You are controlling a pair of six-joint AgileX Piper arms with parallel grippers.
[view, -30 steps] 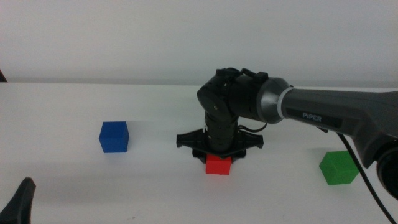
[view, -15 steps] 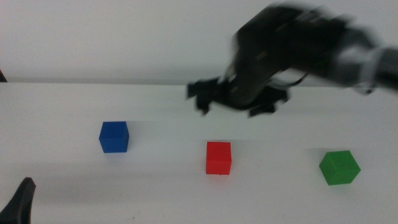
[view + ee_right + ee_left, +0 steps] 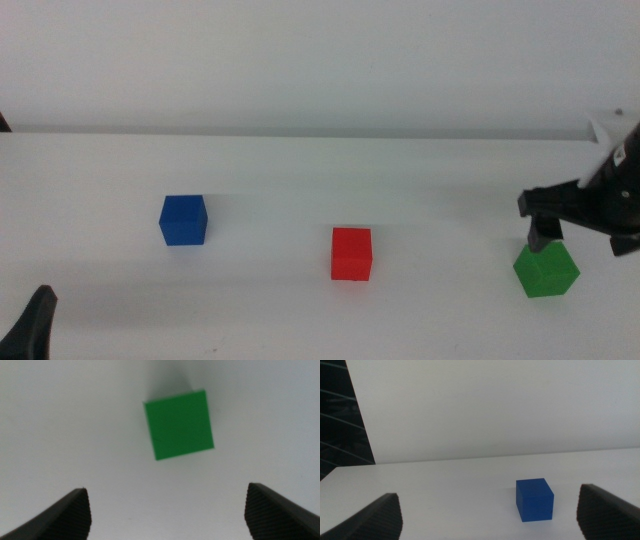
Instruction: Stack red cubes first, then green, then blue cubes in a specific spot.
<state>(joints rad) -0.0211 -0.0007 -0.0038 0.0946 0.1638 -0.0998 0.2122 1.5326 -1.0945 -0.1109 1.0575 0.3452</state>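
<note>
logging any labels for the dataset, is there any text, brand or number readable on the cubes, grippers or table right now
None: no text can be read in any current view.
red cube: plain faces, no marking.
green cube: plain, also in the right wrist view.
blue cube: plain.
right gripper, above the green cube: dark, no lettering visible.
left gripper, waiting near the blue cube: dark, unmarked.
table: bare white, no signs.

1. Middle camera looks forward and down over the white table (image 3: 300, 190), wide.
2. Left wrist camera sits low, level, facing the blue cube (image 3: 534, 499), shared with the middle.
3. Right wrist camera stares straight down, close on the green cube (image 3: 179, 424), also shared.
</note>
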